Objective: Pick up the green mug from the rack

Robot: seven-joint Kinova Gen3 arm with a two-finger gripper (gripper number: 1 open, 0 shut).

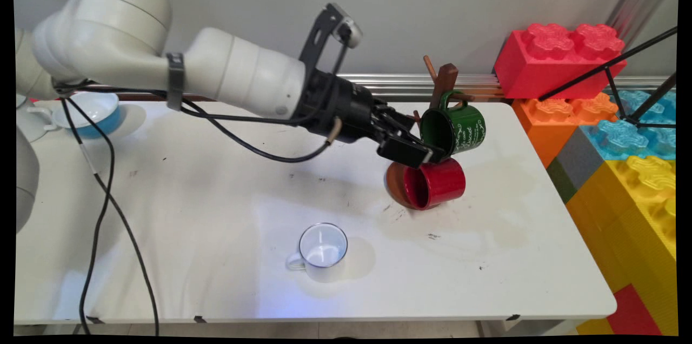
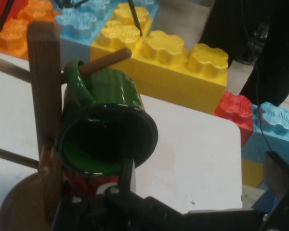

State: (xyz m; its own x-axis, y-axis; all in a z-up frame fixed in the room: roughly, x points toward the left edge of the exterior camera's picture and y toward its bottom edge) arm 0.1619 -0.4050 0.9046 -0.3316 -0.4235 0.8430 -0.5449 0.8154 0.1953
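Standing on the table's point(image 1: 216, 214) right half: one brown wooden mug tree point(image 1: 444, 80), upright post on a round base, pegs angled out. Green mug point(image 1: 454, 129), glossy, white script on its side, hangs by its handle from a peg, mouth turned toward the gripper. Red mug point(image 1: 435, 184) hangs just beneath it from a lower peg, mouth facing left, above the tree's base. White enamel mug point(image 1: 321, 252) with dark rim stands upright near the front edge, well apart from the tree. Blue-and-white bowl point(image 1: 92, 111) at the far left. Large toy bricks point(image 1: 611, 133), red, orange, blue and yellow, stacked just off the table's right end.

Arm reaches in from the left, gripper slanting downward, cables hanging below. Gripper point(image 1: 419, 152) is parted wide at the green mug's rim; in the hand view one finger point(image 2: 126, 175) touches the rim's lower edge, the other point(image 2: 279, 175) stands far off to the side. Nothing is clasped.
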